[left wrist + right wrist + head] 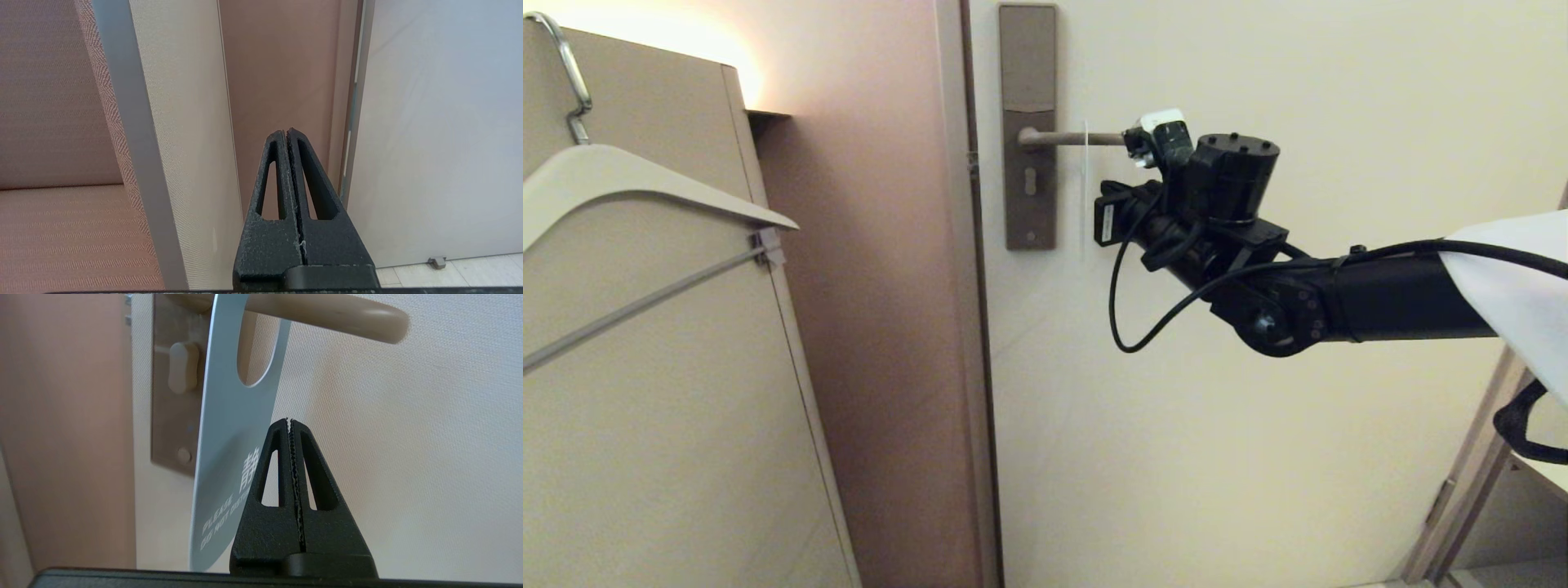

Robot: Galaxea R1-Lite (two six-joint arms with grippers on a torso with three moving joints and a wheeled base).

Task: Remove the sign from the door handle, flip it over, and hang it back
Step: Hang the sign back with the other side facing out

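The sign (229,449) is hung on the handle (327,312) by its oval hole, and its blue "PLEASE DO NOT DISTURB" face is seen from the right wrist. It is just beside the right claw (289,421), whose fingers are pressed together with nothing between them. Whether the claw touches the card cannot be told; the card's lower part is partly hidden behind one finger. In the head view the sign (1085,184) is seen edge-on as a thin pale line hanging from the handle (1070,138), between the lock plate (1027,122) and the claw's end of the right arm (1339,302). The free tip of the handle is above the claw, and the plate with its thumb-turn lies beyond the sign on the door (1258,408).

The left claw (286,132) is shut too and empty; it is pointed at the door frame (355,102), with a pale panel (179,143) to one side. Far from the right claw, a clothes hanger (645,184) is hung against a beige cabinet (670,408).
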